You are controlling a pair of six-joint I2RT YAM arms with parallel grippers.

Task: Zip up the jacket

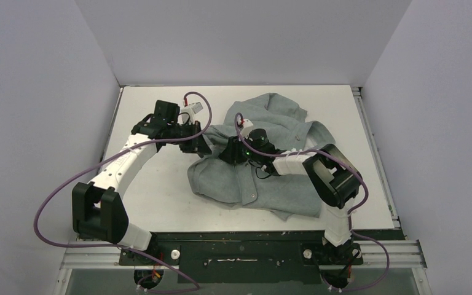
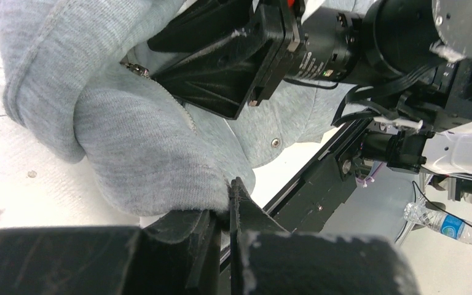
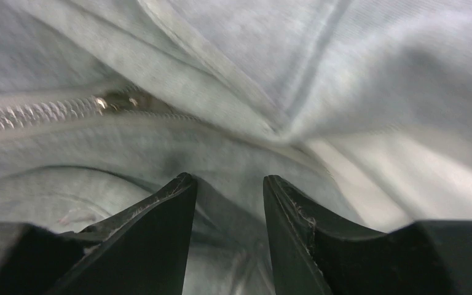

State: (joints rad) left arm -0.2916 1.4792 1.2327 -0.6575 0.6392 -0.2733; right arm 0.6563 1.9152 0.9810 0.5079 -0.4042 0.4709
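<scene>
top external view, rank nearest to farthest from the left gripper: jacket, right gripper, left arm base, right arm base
1. jacket: its left edge is pinched in the left gripper.
2. right gripper: just to the right, over the jacket.
3. left arm base: near edge, left.
4. right arm base: near edge, right.

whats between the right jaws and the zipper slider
Only grey cloth of the jacket. In the right wrist view, a band of it separates the open right gripper from the zipper slider; nothing else is in the gap.
</scene>
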